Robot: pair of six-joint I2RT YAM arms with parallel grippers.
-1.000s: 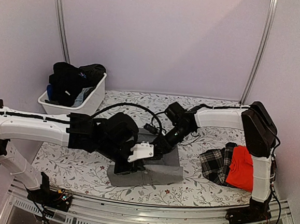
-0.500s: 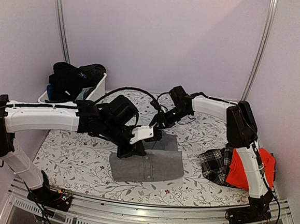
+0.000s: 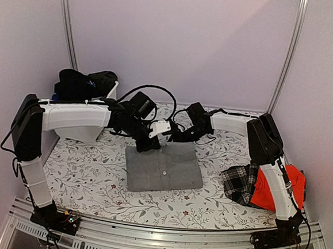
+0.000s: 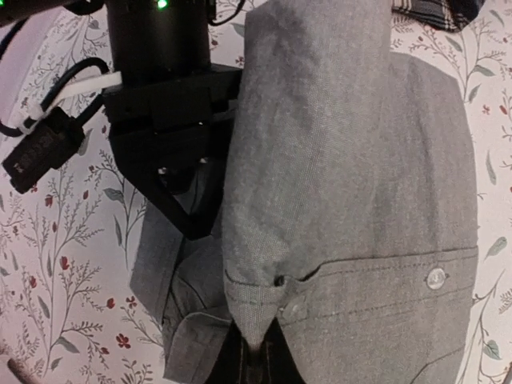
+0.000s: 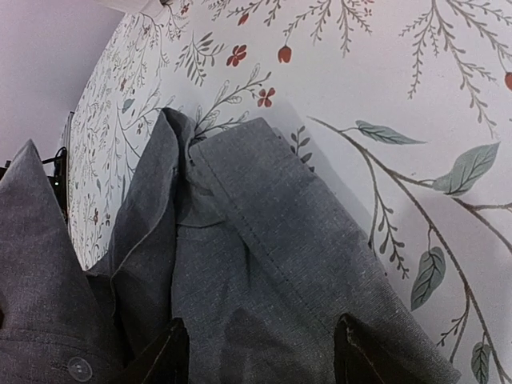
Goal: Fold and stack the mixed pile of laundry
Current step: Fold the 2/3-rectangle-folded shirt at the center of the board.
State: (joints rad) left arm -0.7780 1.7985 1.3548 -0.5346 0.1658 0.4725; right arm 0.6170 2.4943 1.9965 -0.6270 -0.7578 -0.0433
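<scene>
- Grey shirt (image 3: 164, 169) is still being folded in the middle of the tabletop (image 3: 87, 176), with a button facing up.
- Left tool (image 3: 146, 146) is at the far edge of the grey shirt. It is closed tight and pinches a bit of the shirt's cloth, close to the buttoned front strip. In the left wrist view a long fold of grey cloth runs from the pinch out over the rest of the shirt.
- Right tool (image 3: 174, 138) is just beside the left tool, at the same far edge. Its two fingers (image 5: 172, 356) stand apart. Grey cloth lies between them, but they do not squeeze it.
- Plaid cloth (image 3: 238, 182) and a red shirt (image 3: 268, 193) lie on the right side of the tabletop. They touch each other and sit by the bottom of the right arm.
- White tub (image 3: 112, 91) stands at the back left, well apart from the grey shirt. Dark clothes (image 3: 80, 84) are piled in it.
</scene>
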